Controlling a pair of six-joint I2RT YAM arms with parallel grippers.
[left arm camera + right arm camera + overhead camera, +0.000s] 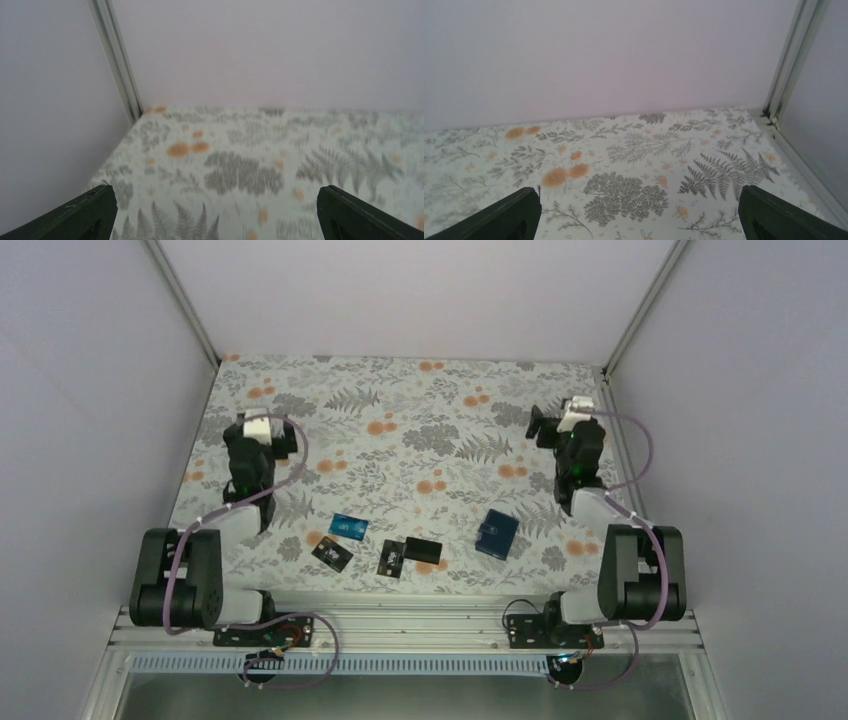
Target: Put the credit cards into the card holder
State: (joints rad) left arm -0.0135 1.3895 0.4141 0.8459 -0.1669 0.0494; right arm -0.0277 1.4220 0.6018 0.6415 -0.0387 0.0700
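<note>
As the top view has it, the card holder (497,533) lies flat, apparently folded shut, on the floral tablecloth (400,420). All four cards lie to its left: the plain black card (425,549) nearest, touching a marked black card (393,557), with a second marked black card (332,555) and the teal-blue card (349,527) well apart from the holder. Left wrist view: the left gripper (215,212) has its fingers wide and empty, only cloth between them. Right wrist view: the right gripper (639,212) is likewise wide and empty, no holder in sight. Judged risks: thin cards flat on cloth may slide rather than pinch; the touching pair may lift together; the unrestrained holder may shift when a card is pushed in.
</note>
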